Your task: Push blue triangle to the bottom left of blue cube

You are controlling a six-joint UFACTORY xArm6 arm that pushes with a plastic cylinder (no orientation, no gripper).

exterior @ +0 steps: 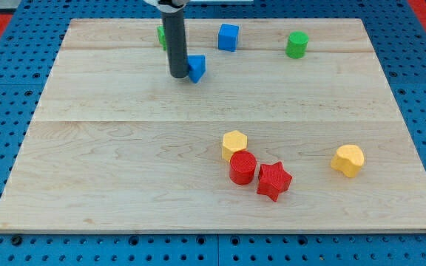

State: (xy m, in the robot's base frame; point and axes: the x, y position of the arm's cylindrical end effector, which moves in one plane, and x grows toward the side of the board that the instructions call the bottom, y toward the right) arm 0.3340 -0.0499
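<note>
The blue triangle (197, 68) lies near the view's top, left of centre on the wooden board (124, 162). The blue cube (228, 37) sits above and to the right of it, a short gap away. My tip (178, 76) stands right against the triangle's left side, touching or nearly touching it. The rod rises straight up from there and hides most of a green block (160, 35) behind it.
A green cylinder (296, 45) stands at the top right. A yellow hexagon block (234, 142), a red cylinder (242, 168) and a red star (274, 180) cluster at lower centre. Another yellow block (347, 160) lies at the right.
</note>
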